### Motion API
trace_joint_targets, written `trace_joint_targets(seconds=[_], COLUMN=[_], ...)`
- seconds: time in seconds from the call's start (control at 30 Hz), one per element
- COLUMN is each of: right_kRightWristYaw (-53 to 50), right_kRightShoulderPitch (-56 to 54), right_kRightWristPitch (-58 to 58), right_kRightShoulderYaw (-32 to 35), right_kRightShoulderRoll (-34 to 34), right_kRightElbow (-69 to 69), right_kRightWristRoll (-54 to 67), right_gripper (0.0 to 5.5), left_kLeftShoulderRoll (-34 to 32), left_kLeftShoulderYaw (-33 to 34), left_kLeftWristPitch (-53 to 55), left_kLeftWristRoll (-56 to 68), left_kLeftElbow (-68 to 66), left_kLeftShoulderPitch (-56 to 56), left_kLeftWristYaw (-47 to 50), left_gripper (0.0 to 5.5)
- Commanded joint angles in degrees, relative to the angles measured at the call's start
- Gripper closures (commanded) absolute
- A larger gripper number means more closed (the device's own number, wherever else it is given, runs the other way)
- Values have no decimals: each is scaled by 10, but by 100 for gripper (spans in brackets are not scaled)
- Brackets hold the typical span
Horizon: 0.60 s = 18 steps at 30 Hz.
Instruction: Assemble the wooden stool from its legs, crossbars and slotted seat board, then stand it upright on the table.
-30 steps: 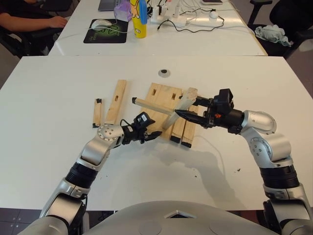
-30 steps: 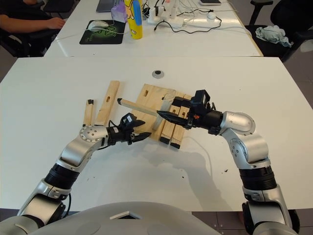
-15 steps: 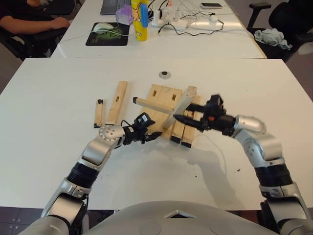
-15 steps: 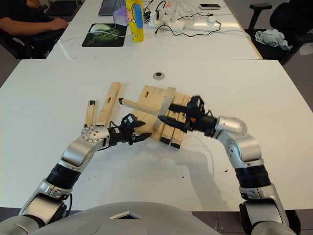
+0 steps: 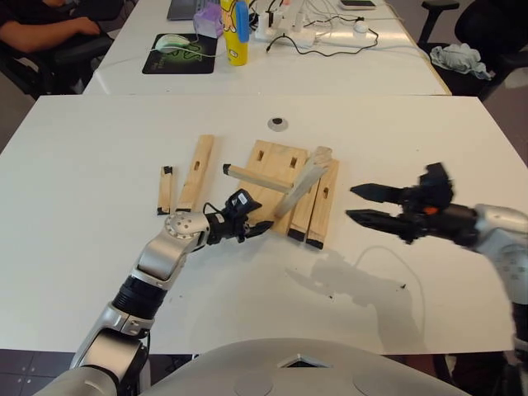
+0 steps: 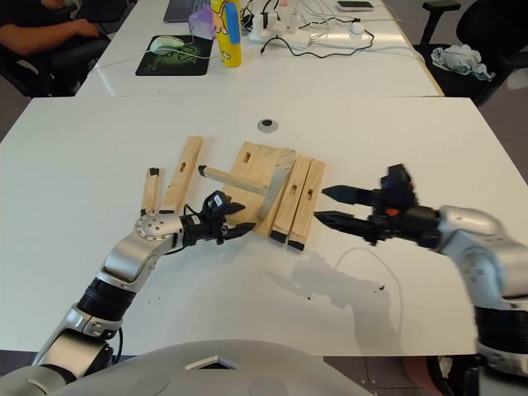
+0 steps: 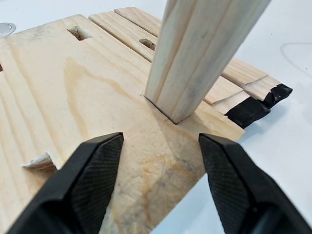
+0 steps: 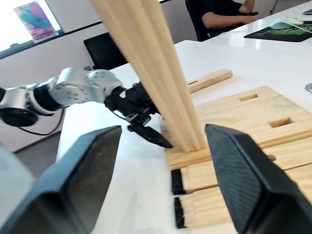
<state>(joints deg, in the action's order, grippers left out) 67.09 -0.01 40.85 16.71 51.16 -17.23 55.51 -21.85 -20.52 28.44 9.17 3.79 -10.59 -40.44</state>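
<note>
The seat board (image 7: 73,97) and the leg (image 7: 204,48) rising from it are pale, unvarnished, grainy wood, while the fingers (image 7: 92,180) of the left gripper (image 7: 160,138) are matt black, finely cross-hatched.

Seat board (image 5: 276,161): two legs lying beside it. In the left wrist view it runs off two edges.
Slanted leg (image 7: 204,53): upper end cut off in both wrist views. Cannot tell whether its foot sits in a slot.
Left gripper (image 7: 161,140): finger roots cut off at the frame edge. Contact with the board cannot be told.
Right arm (image 5: 495,227): cut off at the head views' right edge.
Round object (image 5: 278,124): too small to identify.
</note>
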Motion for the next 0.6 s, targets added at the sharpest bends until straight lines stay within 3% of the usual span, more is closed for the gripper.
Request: trace_joint_targets(seconds=[0.03, 0.1, 0.23, 0.43, 0.6], right_kRightWristYaw=[-77, -157, -270, -326, -360], right_kRightShoulderPitch=[-144, -214, -272, -274, -329], right_kRightWristPitch=[73, 55, 17, -3, -19], right_kRightShoulderYaw=[85, 73, 11, -50, -27], right_kRightShoulderRoll=[16, -22, -112, -188, -219], right_kRightElbow=[-10, -16, -28, -56, -42], right_kRightWristRoll=[240, 297, 262, 211, 241], right_gripper=[300, 332, 383, 471, 541], left_kLeftShoulderRoll=[-25, -22, -19, -15, -15], left_kLeftShoulderYaw=[-3, -4, -7, -11, -12], left_kLeftWristPitch=[41, 39, 38, 40, 40], left_kLeftWristRoll=[-16, -18, -20, -18, -18], left_kLeftElbow=[-33, -37, -40, -41, -42], left_kLeftShoulderPitch=[46, 44, 39, 36, 40], left_kLeftWristYaw=[7, 8, 8, 9, 10], left_gripper=[261, 261, 261, 261, 261])
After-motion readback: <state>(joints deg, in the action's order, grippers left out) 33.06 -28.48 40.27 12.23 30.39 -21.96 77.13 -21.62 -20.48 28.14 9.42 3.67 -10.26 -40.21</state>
